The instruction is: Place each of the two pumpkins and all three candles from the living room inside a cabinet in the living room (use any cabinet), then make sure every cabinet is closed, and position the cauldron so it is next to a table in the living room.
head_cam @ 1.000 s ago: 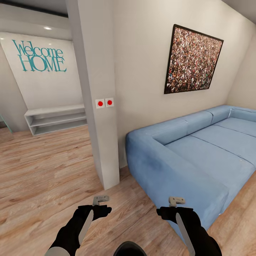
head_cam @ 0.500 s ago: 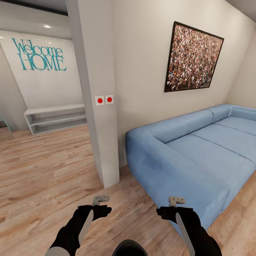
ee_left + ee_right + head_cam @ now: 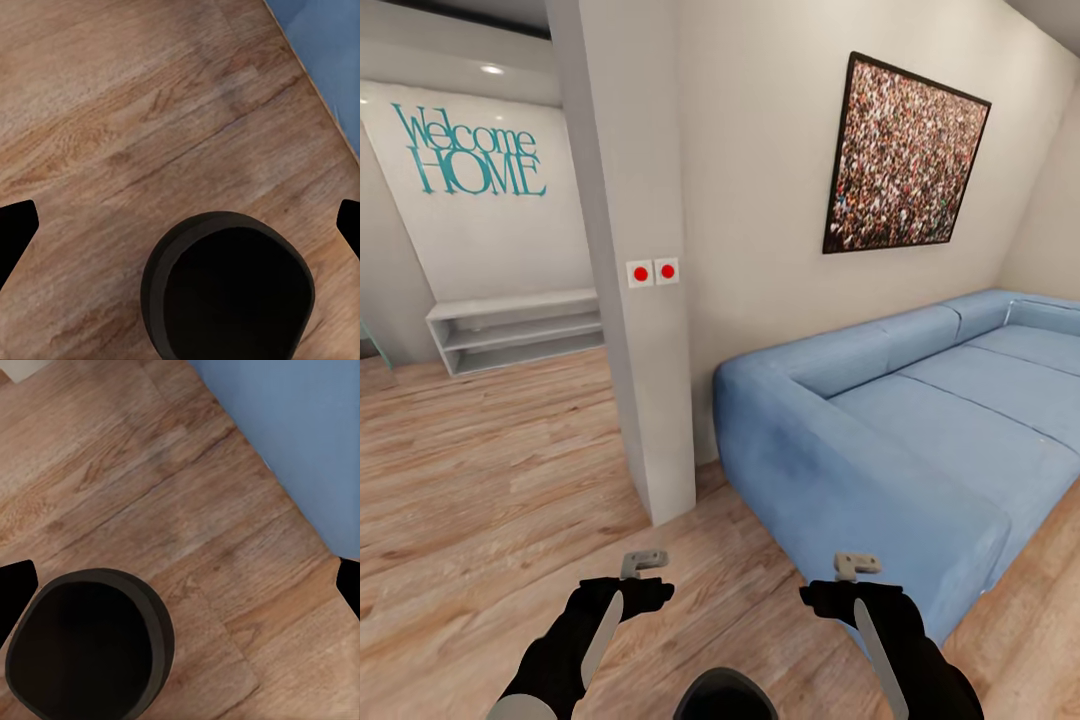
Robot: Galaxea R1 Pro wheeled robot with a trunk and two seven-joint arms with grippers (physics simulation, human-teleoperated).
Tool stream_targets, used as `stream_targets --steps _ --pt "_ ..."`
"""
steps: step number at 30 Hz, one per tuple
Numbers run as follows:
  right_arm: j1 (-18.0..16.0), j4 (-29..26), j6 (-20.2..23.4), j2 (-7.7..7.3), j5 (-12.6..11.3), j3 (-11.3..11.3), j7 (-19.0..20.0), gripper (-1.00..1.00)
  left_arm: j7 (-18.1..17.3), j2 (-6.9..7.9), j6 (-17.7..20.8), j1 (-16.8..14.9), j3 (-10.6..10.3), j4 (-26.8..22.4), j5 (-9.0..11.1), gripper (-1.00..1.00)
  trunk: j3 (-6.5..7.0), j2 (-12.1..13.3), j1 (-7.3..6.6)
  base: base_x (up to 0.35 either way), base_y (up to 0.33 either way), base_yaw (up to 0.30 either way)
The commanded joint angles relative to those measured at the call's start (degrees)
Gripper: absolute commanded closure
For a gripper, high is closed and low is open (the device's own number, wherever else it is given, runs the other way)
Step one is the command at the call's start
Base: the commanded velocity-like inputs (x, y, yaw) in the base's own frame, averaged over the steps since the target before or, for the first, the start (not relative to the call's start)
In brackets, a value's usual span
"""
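Transit: own body betw arms, sofa [image 3: 920,430] ahead-right. Both jaws wide, empty. Steer clear of pillar [image 3: 630,260].

Sofa [image 3: 920,440] right of pillar [image 3: 635,270]

Both black arms reach forward low over the wooden floor [image 3: 480,480], side by side and apart. The left gripper [image 3: 643,563] and the right gripper [image 3: 856,566] point down at the floor, each with its jaws spread wide and holding nothing.
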Motion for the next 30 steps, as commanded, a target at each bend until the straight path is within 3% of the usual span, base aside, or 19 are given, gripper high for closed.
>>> stream_targets --steps 1,6,12,15,30 --pt "0.0 0.0 0.2 0.00 -0.5 0.0 -0.3 -1.00 0.2 0.02 0.3 0.0 0.0 0.0 0.6 -1.00 -0.24 -0.4 0.22 0.000 0.000 0.000" --pt "-0.7 2.8 0.5 0.07 -0.4 0.9 -0.9 -1.00 0.5 -0.01 0.3 0.0 0.0 0.3 0.8 -1.00 -1.14 -2.5 1.32 0.000 0.000 0.000" --pt "-7.4 17.3 0.3 0.20 -0.4 5.0 -1.3 -1.00 0.7 0.08 0.0 0.0 0.0 3.7 0.6 -1.00 -2.22 -4.9 2.64 0.000 0.000 0.000" --pt "-9.8 22.7 -0.9 0.25 -0.4 5.7 -1.4 -1.00 0.9 0.08 -0.3 0.0 0.0 5.0 0.5 -1.00 -2.76 -6.1 3.30 0.000 0.000 0.000" --pt "-10.7 25.1 -2.1 0.78 -0.4 6.0 -1.4 -1.00 0.8 -0.10 -0.3 0.0 0.0 3.9 0.3 -1.00 -5.45 -12.1 6.59 0.000 0.000 0.000"
